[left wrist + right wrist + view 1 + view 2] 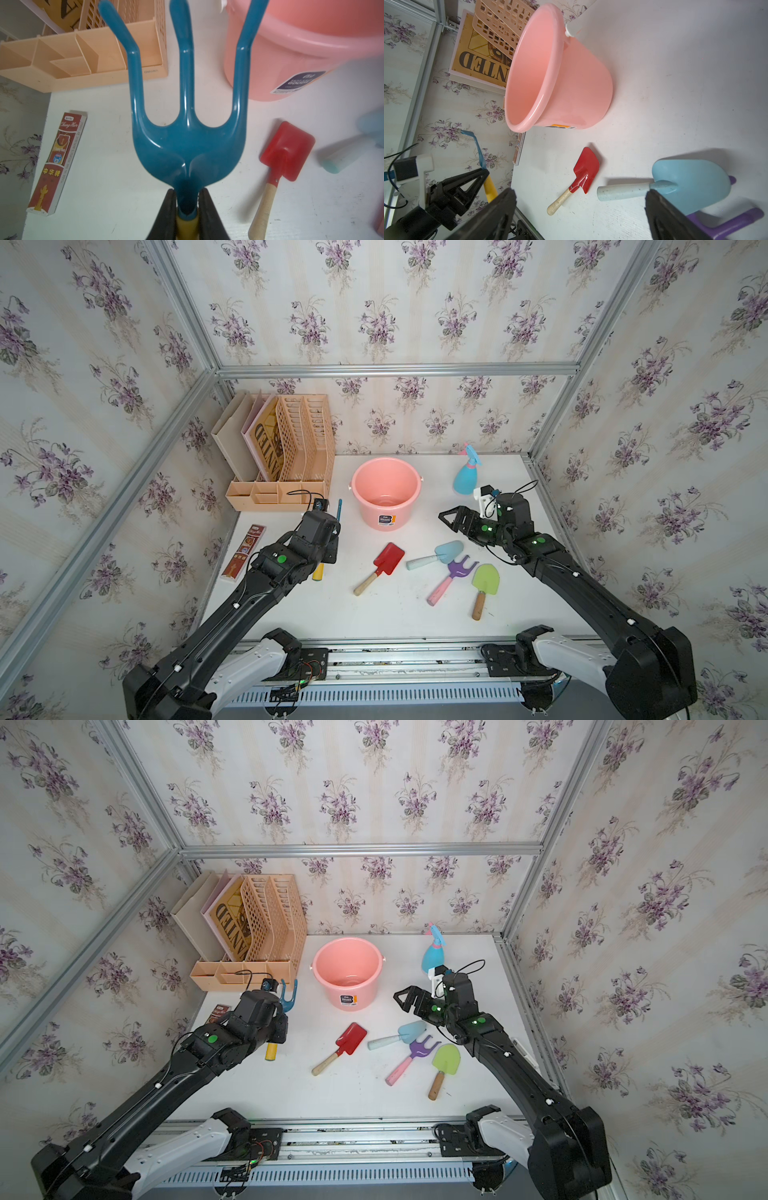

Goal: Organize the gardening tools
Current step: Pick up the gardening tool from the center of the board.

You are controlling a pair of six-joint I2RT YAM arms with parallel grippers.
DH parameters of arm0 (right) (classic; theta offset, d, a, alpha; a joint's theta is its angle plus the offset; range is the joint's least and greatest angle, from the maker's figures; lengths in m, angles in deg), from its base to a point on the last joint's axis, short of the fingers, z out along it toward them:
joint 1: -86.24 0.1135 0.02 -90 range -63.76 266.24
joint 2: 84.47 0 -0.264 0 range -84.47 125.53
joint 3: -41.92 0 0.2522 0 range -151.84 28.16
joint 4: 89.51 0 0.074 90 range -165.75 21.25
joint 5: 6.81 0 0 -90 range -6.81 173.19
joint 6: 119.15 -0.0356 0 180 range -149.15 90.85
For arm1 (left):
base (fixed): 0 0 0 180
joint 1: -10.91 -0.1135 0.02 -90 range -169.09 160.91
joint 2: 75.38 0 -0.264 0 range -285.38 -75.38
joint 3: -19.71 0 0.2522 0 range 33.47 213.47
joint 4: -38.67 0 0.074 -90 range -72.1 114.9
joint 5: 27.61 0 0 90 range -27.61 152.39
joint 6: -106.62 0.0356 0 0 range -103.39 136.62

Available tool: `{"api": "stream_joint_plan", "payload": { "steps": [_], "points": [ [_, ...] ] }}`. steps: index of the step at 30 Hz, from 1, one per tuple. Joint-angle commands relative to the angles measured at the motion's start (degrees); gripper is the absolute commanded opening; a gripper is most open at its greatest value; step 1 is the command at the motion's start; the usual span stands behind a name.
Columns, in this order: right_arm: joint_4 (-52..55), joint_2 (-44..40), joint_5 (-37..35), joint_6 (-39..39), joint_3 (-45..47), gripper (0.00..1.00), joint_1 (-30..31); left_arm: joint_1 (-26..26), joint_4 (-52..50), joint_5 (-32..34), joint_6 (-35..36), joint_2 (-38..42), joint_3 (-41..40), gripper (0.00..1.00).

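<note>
Left claw (pixel 187 207) clamps the blue fork (pixel 187 145) at its neck, above the desk (pixel 395 614) beside the pink bucket (pixel 386 510); light, stiff and glossy-looking, it seems best gripped on the yellow handle (pixel 186 226), while the right claw (pixel 445 519) gapes empty.

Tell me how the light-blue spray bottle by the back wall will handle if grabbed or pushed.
The spray bottle stands upright on a wide flared base, so a low nudge would probably slide it, while a push near its narrow neck might tip it. Its smooth tapered body looks slippery to pinch. How full it is cannot be told.
</note>
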Motion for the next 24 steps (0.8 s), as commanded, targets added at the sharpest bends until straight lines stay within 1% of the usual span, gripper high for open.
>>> {"api": "stream_joint_plan", "payload": {
  "steps": [1,5,8,11,15,19,24],
  "points": [
    [-2.6,-0.3,1.6,-0.8,0.8,1.0,0.0,0.7,6.4,3.5,5.3,0.3,2.6,0.0],
    [-3.1,-0.4,1.8,-1.0,1.8,1.0,0.0,1.5,11.2,4.0,10.0,0.1,6.8,0.0],
    [-3.5,-0.6,1.8,-1.1,2.1,1.0,-0.1,3.1,15.1,4.0,13.7,-0.7,9.4,0.0],
    [-3.9,-0.7,1.8,-1.2,2.3,1.0,-0.1,4.4,21.6,3.7,17.3,-1.8,9.6,0.0],
    [-5.0,-0.5,1.8,-1.6,2.7,1.0,-0.2,4.6,31.6,0.3,20.7,-5.2,8.2,0.0],
    [-6.8,-0.2,2.1,-2.3,3.8,1.0,-0.3,4.6,45.8,-3.8,22.1,-10.6,5.4,0.0],
    [-7.8,-0.5,2.2,-2.9,5.1,1.0,-0.4,4.4,54.4,-9.9,23.2,-18.0,8.9,0.0]
  ]
}}
